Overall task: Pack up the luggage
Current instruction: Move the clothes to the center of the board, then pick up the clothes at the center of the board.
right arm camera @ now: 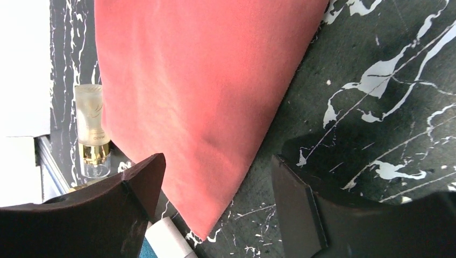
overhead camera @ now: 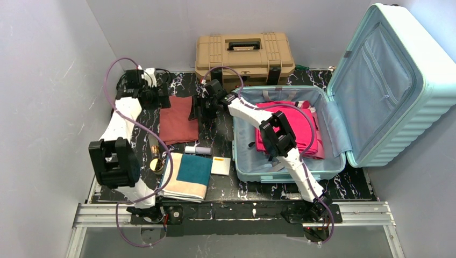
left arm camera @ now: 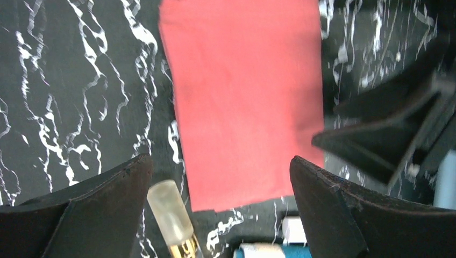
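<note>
You have the luggage (overhead camera: 290, 173) lying open at the right of the table (overhead camera: 215, 134), its lid (overhead camera: 387, 80) leaning up against the right wall and pink clothing (overhead camera: 304, 131) in the base. The tan toolbox (overhead camera: 244, 54) sits shut at the far edge, just left of it. Your right arm rises from its near base, bends over the suitcase and runs far and left across its far-left corner, covering part of the pink clothing. The right gripper (right arm camera: 218, 161) hangs with its fingers spread wide and empty above the right edge of the red cloth (overhead camera: 178, 119). Your left arm folds at the near left and reaches far along the left wall. The left gripper (left arm camera: 220, 166) is also spread wide, holding nothing, over the same cloth. From above, both sets of fingertips show dark against the red cloth. A folded teal and cream towel (overhead camera: 188, 176) lies near the arm bases. The small bottle (right arm camera: 92, 131) beside the cloth is cut off in the left wrist view.
</note>
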Robot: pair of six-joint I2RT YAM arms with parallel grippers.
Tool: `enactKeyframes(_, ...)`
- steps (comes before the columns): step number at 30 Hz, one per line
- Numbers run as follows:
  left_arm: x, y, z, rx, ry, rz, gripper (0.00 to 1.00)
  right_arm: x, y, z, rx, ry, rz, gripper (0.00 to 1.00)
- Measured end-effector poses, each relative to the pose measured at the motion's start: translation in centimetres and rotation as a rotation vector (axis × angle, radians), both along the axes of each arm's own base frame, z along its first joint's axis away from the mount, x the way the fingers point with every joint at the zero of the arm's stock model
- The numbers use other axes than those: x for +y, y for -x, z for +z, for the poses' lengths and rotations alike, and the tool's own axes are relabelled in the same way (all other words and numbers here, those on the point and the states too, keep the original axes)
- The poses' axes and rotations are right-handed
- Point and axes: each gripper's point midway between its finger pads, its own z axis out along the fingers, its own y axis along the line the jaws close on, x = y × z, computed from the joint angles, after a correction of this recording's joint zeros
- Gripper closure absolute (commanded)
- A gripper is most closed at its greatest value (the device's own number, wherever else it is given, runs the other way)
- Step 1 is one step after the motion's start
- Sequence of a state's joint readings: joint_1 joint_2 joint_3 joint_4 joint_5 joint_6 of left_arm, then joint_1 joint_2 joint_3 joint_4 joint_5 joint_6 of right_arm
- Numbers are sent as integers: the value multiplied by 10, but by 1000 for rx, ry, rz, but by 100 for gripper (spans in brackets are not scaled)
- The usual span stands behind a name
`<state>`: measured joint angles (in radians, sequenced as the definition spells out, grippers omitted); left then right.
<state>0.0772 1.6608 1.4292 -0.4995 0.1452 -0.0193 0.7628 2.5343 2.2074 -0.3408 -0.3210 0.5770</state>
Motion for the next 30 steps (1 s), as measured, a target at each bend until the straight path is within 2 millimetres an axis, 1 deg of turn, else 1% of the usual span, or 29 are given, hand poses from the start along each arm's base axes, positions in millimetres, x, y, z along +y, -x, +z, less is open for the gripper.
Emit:
enactKeyframes(2,-7,17,-5,4,-9,-53,2,0,0,-1,13,-7,-9,22)
enactKeyframes(7,-35,55,-31,34,-24,-247,2,7,1,3,37,-56,-5,23)
enactKeyframes(10,-56,68,-36,32,-37,-364,2,9,2,6,51,-96,10,23)
enactKeyframes(13,-82,68,-33,-1,-59,-468,2,7,0,7,66,-121,22,24)
enactKeyframes(15,-95,68,-32,-20,-70,-515,2,2,-6,10,69,-140,27,24)
enactKeyframes(18,-110,67,-31,-40,-78,-558,2,0,-3,19,89,-178,69,25)
enactKeyframes(22,-115,65,-34,-36,-78,-561,2,-2,1,36,113,-224,111,26)
enactKeyframes(24,-115,64,-35,-44,-76,-557,2,-4,3,42,131,-231,124,26)
enactKeyframes(26,-115,65,-37,-55,-74,-554,2,-6,5,44,136,-228,131,26)
enactKeyframes(30,-115,72,-47,-32,-62,-552,2,-14,6,47,104,-182,137,24)
